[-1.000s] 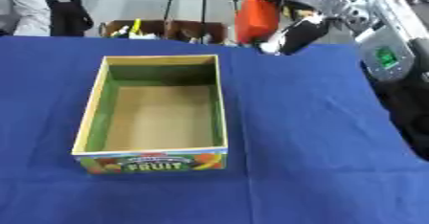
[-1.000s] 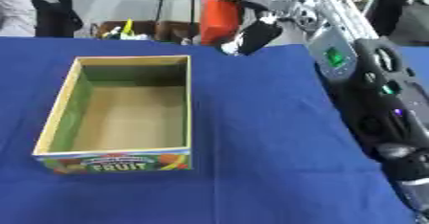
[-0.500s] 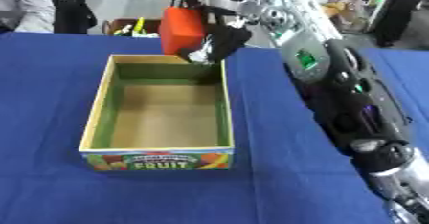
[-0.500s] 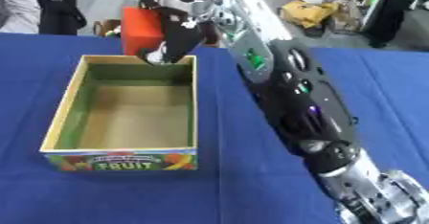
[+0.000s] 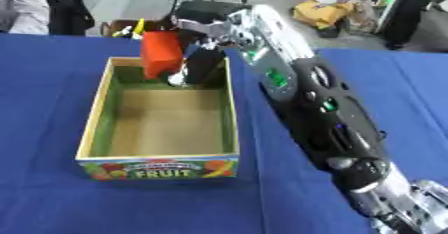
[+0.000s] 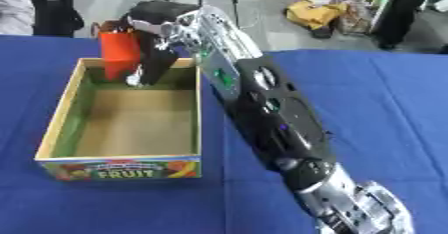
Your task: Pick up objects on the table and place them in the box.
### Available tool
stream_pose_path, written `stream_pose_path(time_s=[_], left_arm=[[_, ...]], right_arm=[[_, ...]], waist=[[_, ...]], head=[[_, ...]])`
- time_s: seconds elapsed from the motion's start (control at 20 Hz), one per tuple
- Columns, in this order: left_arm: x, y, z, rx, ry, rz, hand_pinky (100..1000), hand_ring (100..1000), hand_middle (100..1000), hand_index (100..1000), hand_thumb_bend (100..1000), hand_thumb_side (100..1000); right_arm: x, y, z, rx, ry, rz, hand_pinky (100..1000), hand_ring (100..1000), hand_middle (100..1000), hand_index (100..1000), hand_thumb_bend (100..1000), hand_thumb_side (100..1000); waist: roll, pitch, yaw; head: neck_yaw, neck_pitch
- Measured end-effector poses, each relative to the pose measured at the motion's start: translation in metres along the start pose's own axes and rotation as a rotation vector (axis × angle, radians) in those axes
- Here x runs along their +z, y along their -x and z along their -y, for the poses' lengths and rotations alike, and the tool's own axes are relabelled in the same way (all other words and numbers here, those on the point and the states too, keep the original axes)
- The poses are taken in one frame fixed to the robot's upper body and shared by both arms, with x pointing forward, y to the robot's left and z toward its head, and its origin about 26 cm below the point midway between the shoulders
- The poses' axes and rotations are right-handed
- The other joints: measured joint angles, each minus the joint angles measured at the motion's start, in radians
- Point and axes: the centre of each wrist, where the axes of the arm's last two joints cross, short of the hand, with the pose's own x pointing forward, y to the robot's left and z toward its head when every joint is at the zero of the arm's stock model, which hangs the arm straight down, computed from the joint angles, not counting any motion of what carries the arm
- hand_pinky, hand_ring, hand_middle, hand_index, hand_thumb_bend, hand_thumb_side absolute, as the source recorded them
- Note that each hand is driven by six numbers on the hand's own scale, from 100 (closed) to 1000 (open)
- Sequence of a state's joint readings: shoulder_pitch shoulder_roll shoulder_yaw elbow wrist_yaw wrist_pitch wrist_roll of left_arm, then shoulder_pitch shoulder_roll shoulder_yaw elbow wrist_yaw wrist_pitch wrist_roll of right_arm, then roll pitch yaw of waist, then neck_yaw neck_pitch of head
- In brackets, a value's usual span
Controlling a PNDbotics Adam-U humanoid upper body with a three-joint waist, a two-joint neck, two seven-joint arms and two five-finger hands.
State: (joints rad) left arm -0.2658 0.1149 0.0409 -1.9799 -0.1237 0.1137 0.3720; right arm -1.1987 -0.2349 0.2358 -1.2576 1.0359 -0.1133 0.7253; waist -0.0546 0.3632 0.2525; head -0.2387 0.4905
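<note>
Red block (image 5: pixel 161 53) seemingly in right robot hand (image 5: pixel 199 63)

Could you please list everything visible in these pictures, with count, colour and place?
Box: one, cardboard with green inner walls and a FRUIT label on the near face, on the cloth left of centre; its floor is bare.
Red object: one, red-orange block, held over the box's far end.
Table cloth: one, blue, covering the table.
Yellow clutter: some, on the floor beyond the table.
Right robot hand: one, black, curled on the red object, arm reaching in from lower right.
Left robot hand: not in view.
</note>
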Motion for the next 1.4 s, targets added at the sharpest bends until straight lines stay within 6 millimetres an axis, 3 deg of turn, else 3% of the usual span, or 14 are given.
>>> stream_pose_path(time_s=[0.4,0.95,1.2,1.3,1.4], left_arm=[[-0.001,-0.001,0.001,0.003,0.002,0.005,301,689,556,501,100,853],[-0.004,-0.003,0.002,0.008,0.003,0.014,300,689,555,500,100,852],[-0.004,-0.003,0.002,0.008,0.003,0.014,300,689,555,500,100,853],[-0.004,-0.004,0.002,0.008,0.003,0.014,300,689,555,500,100,852],[-0.004,-0.004,0.002,0.008,0.003,0.014,300,689,555,500,100,852]], right_arm=[[-0.017,-0.009,-0.029,0.044,-0.175,0.063,407,643,447,459,100,359],[-0.033,-0.003,-0.058,0.017,-0.367,0.078,419,667,475,492,100,354],[-0.035,-0.003,-0.056,0.029,-0.369,0.081,466,718,568,638,100,340],[-0.035,-0.003,-0.054,0.041,-0.367,0.08,537,774,692,774,100,353],[-0.035,-0.003,-0.054,0.058,-0.367,0.079,580,808,762,824,100,385]], waist=[[-0.007,0.007,0.002],[-0.016,0.023,0.02],[-0.017,0.024,0.02],[-0.019,0.024,0.02],[-0.02,0.024,0.02]], head=[[-0.005,-0.009],[-0.027,-0.025],[-0.031,-0.026],[-0.032,-0.026],[-0.035,-0.026]])
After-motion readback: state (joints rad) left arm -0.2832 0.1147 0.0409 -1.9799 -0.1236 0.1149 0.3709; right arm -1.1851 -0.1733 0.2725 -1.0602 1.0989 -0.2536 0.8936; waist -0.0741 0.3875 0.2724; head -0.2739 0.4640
